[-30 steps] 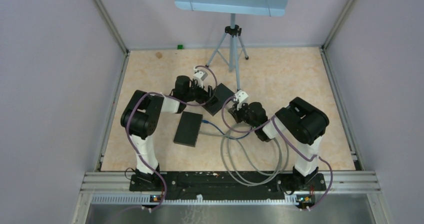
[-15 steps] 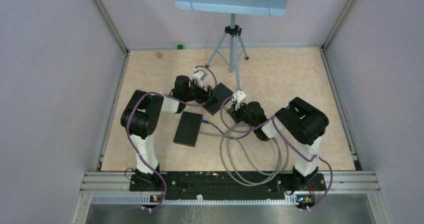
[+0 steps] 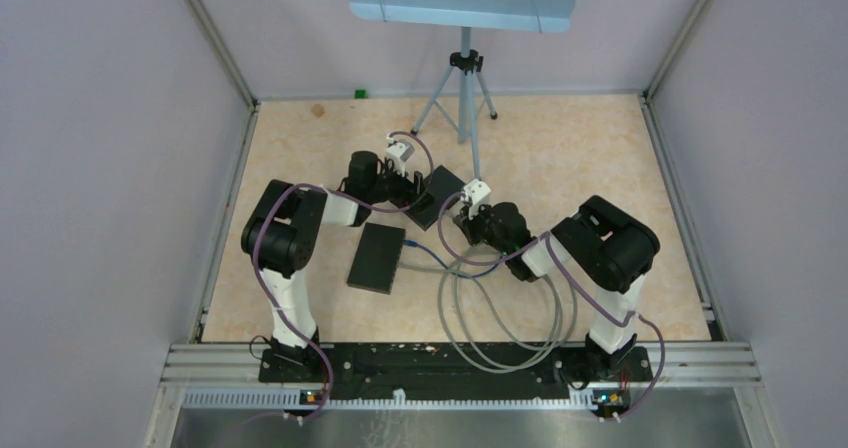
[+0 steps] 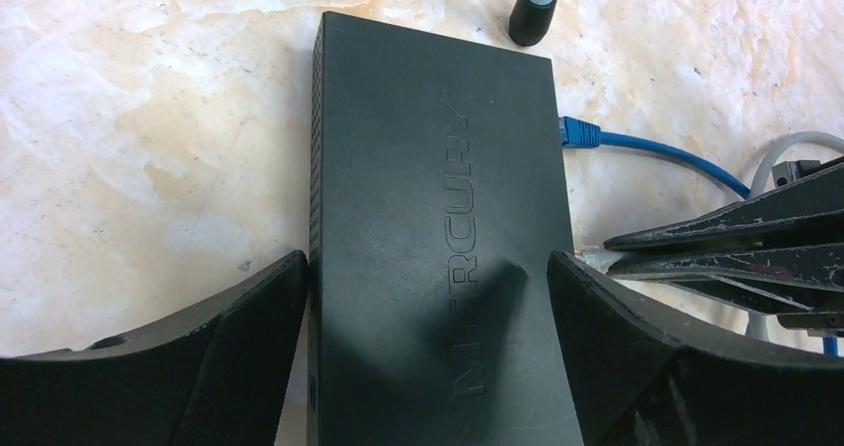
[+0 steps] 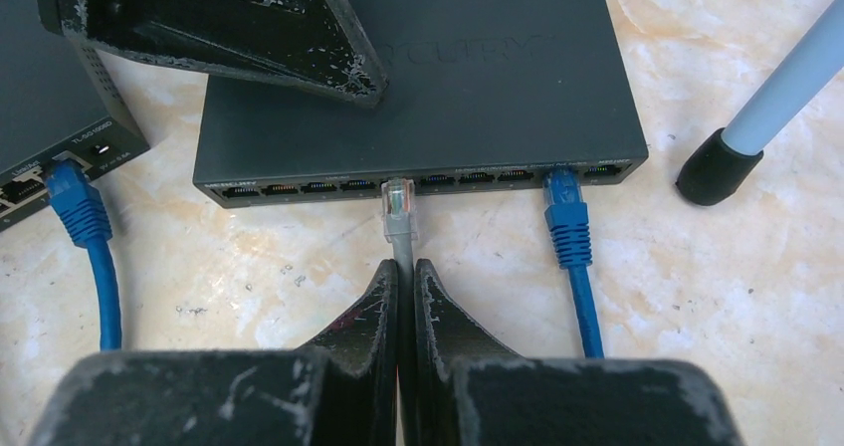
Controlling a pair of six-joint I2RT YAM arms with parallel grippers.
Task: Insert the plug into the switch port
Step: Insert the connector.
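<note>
We've got R gripper [image 5: 406, 269] pinched on grey cable [image 5: 402, 250] just behind plug [image 5: 398, 207], tip at a switch [image 5: 478, 88] port. L gripper [image 4: 428, 264] sits spread wide, straddling switch.

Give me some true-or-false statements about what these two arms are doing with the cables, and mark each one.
1. The right hand is pinching a grey cable. True.
2. The left hand is clamped shut. False: its fingers are spread wide, one on each side of the black box.
3. A blue cable is plugged into the black box. True.
4. The grey cable's plug is pushed all the way in. False: only its tip meets the row of sockets, and its clear body shows outside.
5. Only one box lies on the table. False: a second box lies beside it.
</note>
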